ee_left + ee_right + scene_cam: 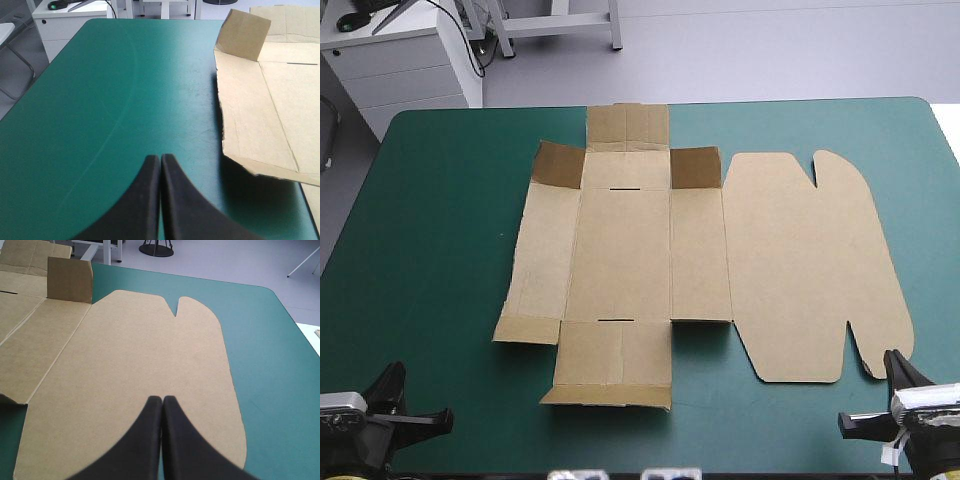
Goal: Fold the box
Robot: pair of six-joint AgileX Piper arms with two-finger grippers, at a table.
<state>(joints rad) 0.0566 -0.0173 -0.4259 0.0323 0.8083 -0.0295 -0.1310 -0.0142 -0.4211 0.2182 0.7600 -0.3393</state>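
Barely begun: the box (650,270) lies flat on the bench (440,250), walls unraised. The left gripper (160,159) and right gripper (162,400) have their fingers pressed together, empty.

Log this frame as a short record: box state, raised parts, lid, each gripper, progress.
box: brown box, a cut sheet lying mostly flat on the teal-green table
raised parts: far-left flap and far-right flap stand up
lid: lid panel flat, on the right
left gripper: shut, empty, box's left edge ahead and to its side
right gripper: shut, empty, lid ahead of it
progress: no walls tucked yet
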